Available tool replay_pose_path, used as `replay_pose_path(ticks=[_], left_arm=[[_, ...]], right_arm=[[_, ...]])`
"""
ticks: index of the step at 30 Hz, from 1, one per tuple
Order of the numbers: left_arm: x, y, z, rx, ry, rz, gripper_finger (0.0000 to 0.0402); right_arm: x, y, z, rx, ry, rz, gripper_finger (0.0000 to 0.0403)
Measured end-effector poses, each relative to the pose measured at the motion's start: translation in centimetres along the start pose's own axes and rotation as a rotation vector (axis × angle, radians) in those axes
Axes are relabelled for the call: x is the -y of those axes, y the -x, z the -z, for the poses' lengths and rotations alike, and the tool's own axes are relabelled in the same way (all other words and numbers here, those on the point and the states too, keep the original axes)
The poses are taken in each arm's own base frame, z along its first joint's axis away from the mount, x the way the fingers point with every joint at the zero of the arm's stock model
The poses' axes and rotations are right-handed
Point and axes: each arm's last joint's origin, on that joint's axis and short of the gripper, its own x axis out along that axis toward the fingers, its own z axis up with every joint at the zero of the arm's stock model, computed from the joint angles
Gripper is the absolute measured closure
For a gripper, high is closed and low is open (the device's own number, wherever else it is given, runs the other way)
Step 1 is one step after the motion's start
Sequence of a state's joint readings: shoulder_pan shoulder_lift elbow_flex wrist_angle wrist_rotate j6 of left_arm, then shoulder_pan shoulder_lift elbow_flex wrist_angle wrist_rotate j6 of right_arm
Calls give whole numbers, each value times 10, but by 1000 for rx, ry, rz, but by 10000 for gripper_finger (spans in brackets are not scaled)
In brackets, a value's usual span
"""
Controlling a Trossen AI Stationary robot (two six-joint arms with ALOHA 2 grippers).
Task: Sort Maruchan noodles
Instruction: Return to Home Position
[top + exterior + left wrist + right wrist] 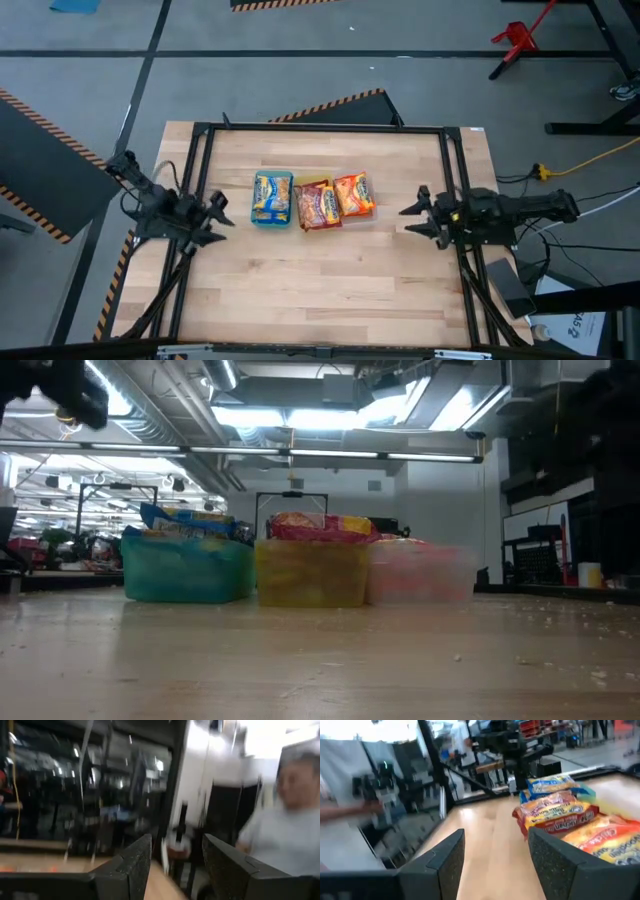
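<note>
Three trays stand side by side in the middle of the table, each filled with Maruchan packets. Blue-yellow packets (271,198) fill the green tray (186,571). Red packets (316,204) fill the yellow tray (311,573). Orange packets (354,194) fill the clear tray (420,574). My left gripper (222,217) is open and empty, left of the trays, above the table. My right gripper (412,219) is open and empty, right of the trays; its wrist view shows the packet stacks (555,815) ahead.
A black frame (320,128) runs around the tabletop's edges. Bare wood lies in front of the trays toward the near edge (320,290). A person in a light shirt (285,840) shows beyond the table in the left wrist view. Crumbs dot the wood (560,625) at right.
</note>
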State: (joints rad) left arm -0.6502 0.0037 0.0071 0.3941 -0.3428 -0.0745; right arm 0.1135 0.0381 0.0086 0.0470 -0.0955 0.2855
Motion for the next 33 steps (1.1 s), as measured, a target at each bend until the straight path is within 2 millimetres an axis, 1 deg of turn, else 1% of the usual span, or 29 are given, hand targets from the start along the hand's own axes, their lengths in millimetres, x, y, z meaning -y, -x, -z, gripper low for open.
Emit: replay_pose_path(ticks=[2,4,7,12,15,33], left_arm=[[0,0,9,-95,-32,6,231],[-2,1,14,-141,-37,-30,231],[-4,1,14,-129,-38,-116,231],[-6,1,13,-118,-48,-181,231],[-6,2,14,-132,-60,-177,231],[-6,1,14,-133,-71,-171,231]], right_arm=[[2,-2,3,-38,72,37,196],[5,-2,4,-40,95,101,196],[6,-3,6,-62,118,117,196],[6,-3,6,-62,154,131,196],[6,-3,6,-61,122,121,196],[6,-3,6,-67,122,113,196]])
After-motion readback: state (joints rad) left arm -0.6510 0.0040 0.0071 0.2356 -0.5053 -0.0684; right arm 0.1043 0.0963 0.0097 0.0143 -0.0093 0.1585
